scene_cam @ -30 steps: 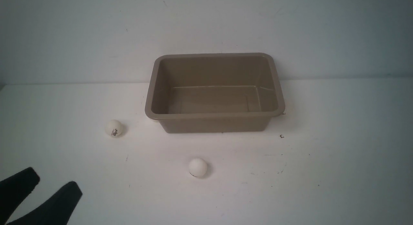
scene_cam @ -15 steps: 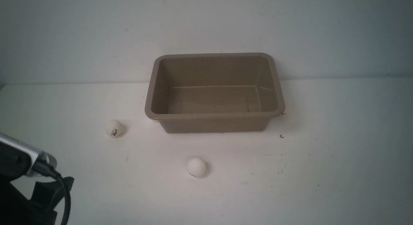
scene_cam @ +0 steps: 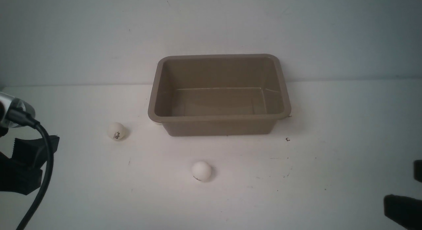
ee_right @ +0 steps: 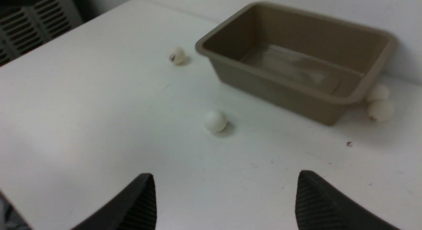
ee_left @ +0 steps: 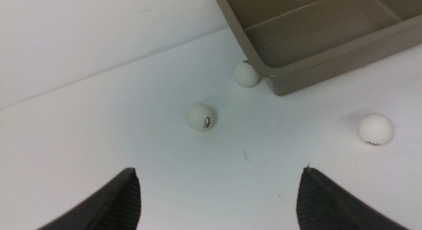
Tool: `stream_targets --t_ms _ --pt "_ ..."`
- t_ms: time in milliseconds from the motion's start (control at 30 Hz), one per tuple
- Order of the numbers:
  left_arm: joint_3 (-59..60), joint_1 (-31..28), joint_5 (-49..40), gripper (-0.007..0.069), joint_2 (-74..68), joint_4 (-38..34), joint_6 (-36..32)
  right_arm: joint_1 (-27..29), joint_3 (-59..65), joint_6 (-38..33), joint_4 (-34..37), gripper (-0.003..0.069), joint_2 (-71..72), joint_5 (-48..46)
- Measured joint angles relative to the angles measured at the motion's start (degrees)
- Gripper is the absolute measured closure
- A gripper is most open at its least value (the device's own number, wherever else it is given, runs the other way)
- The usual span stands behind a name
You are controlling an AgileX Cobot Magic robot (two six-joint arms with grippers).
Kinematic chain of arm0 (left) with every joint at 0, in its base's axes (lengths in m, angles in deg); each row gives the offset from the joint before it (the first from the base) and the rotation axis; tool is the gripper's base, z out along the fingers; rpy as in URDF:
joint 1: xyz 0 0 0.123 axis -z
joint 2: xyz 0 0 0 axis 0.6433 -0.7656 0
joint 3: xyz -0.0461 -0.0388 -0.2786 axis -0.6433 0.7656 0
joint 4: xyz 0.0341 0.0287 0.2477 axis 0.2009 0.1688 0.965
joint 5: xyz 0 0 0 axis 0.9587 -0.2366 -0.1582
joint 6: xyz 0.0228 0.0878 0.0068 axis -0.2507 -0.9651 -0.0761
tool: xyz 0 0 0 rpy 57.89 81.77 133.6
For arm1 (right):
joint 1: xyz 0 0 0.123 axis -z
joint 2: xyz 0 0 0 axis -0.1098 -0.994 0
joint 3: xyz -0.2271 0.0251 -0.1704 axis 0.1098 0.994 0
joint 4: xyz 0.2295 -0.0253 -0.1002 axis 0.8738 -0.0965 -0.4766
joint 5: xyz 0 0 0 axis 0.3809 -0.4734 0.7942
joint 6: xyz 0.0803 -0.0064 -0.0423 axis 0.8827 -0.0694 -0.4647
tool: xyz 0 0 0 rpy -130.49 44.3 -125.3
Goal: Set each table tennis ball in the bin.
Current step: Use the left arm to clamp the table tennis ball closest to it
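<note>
**White Bench: Bin Upright, Table Tennis Balls Outside, Both Claws Apart**

The white, lightly marked bench point(scene_cam: 230, 203) meets a pale wall point(scene_cam: 99, 32) at its far edge. The rectangular taupe plastic bin point(scene_cam: 219, 118), with rounded corners and a flared rim, stands upright near that edge; its visible interior contains no ball.

Ball positions, all outside the bin:
- Small matte white ball with dark print point(scene_cam: 116, 131): on the bench, left of the bin.
- Plain-topped white ball point(scene_cam: 201, 171): on the bench, in front of the bin.
- White corner ball point(ee_left: 246, 74): just beside the bin's left end, partly covered by the rim in the left wrist view.
- Two white end balls point(ee_right: 381, 110): close together, just beside the bin's right end.

Left claw point(ee_left: 219, 187): fingers apart, nothing held. Right claw point(ee_right: 224, 187): fingers apart, nothing held.
</note>
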Motion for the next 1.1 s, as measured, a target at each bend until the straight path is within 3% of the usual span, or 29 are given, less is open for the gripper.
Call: stream_targets --t_ms 400,667,833,867,1067,1100 --pt "0.0 0.0 0.0 0.0052 -1.0 -0.3 -2.0 0.0 -12.9 -10.7 -1.0 0.0146 -28.4 -3.1" --pt "0.0 0.0 -0.6 0.0052 -1.2 -5.0 -3.0 -5.6 -19.8 -8.4 -11.0 0.0146 -37.6 2.0" --pt "-0.1 0.0 -5.7 0.0052 -3.6 -16.9 -14.7 -13.0 -22.9 -3.3 -17.2 0.0146 -43.1 6.9" --pt "-0.1 0.0 -5.9 0.0052 -3.9 -18.0 -15.2 -13.4 -23.0 -3.1 -17.5 0.0146 -43.2 7.3" --pt "-0.1 0.0 -11.1 0.0052 -10.6 -39.6 -33.0 -14.9 -23.3 -0.9 -19.0 0.0146 -44.4 12.7" --pt "-0.1 0.0 -11.4 0.0052 -11.3 -40.1 -34.0 -14.9 -23.3 -0.8 -19.0 0.0146 -44.4 12.8"
